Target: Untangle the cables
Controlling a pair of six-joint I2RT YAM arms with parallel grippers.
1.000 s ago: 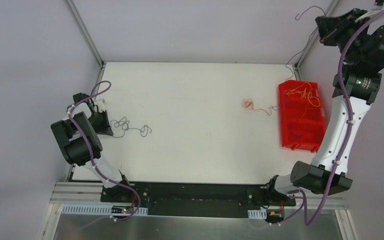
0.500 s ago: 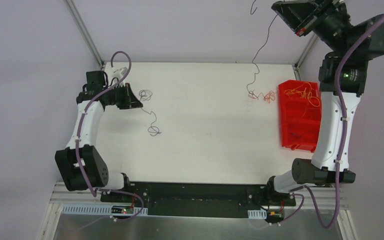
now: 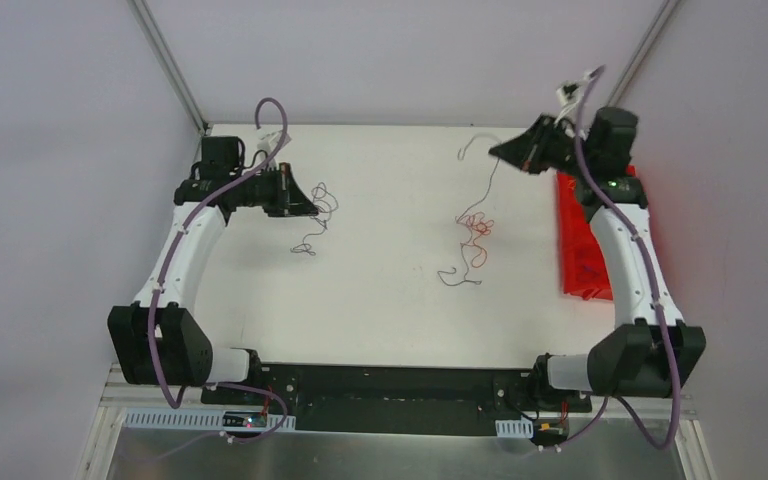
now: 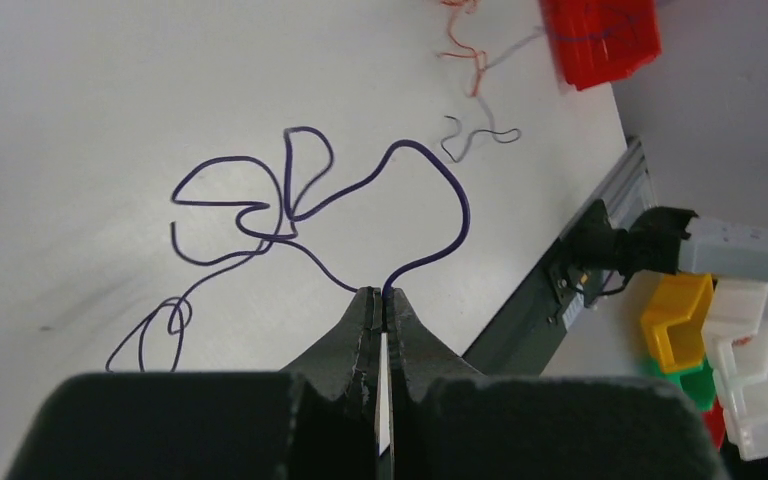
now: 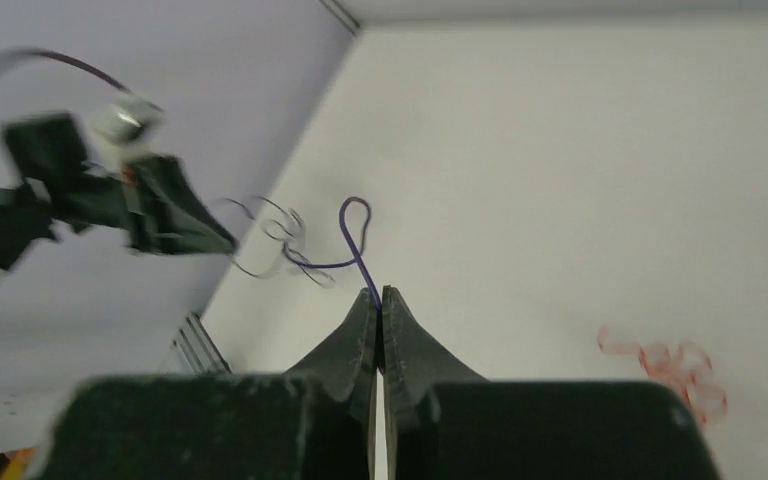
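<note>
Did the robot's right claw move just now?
Yes. The right gripper, shut on a purple cable, came down and leftward. It was high beyond the far end of the red bin, and now sits left of that end.

On the table [image 3: 390, 300], cables [image 3: 475, 228] lie left of the bin [image 3: 575, 250].

Left gripper [image 4: 381, 293], mine: black. Its purple cable [image 4: 430, 165]: dark blue-purple, plain. My right gripper [image 5: 380, 291]: black. Its thin cable [image 5: 356, 215]: same purple. Red cable [image 3: 477, 228], white table [image 3: 380, 310], red bin [image 3: 572, 250].
</note>
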